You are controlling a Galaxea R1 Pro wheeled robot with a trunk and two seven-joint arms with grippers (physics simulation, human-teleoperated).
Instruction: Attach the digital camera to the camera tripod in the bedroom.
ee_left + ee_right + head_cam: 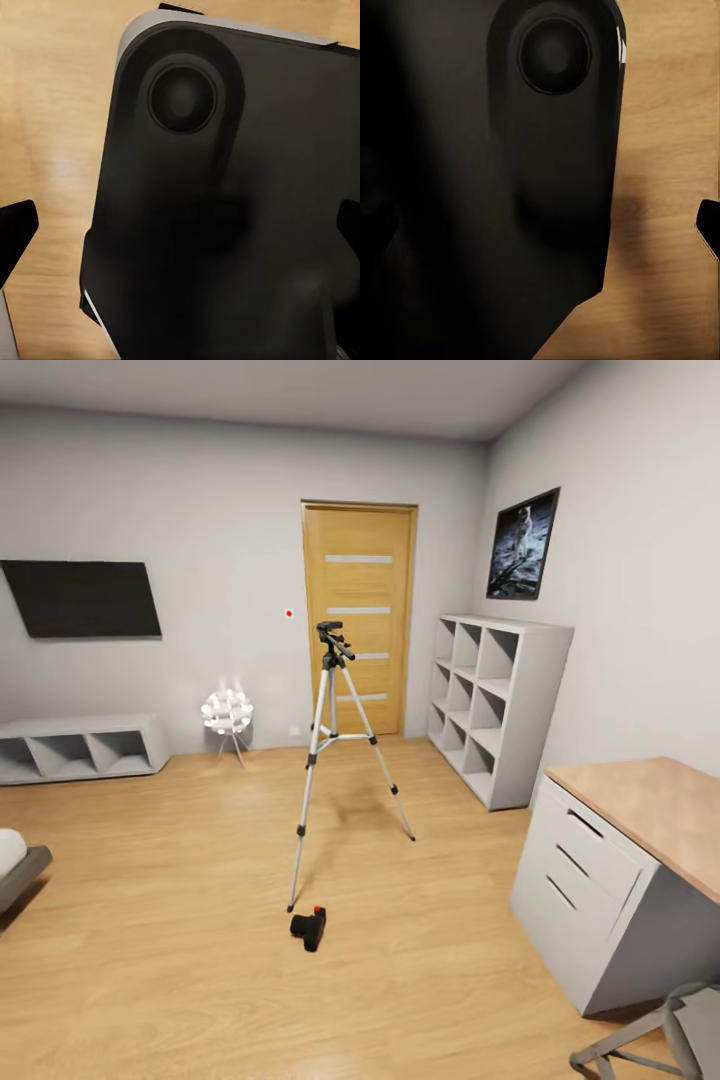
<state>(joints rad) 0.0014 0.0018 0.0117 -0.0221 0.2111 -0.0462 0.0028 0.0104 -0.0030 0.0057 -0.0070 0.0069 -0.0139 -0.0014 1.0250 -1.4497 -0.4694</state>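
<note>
1. Your left end effector (180, 225) and right end effector (547, 225) both hang over the light wood floor (180, 920) with a dark robot body panel (225, 210) right in front of them. The fingertips sit at the frame edges, so they look spread wide.
2. The small black digital camera with the red button (309, 929) lies on the floor, just beside one foot of the tall silver-legged camera tripod (335, 750).
3. The white cube shelf (497, 705) has bare compartments.

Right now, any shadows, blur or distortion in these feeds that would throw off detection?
Head view: sharp, wide-angle bowing at wall edges; soft shadows under the camera tripod and the digital camera on the floor. Left wrist view: a dark, slightly blurred robot part blocks most of the wood floor. Right wrist view: same, darker.
</note>
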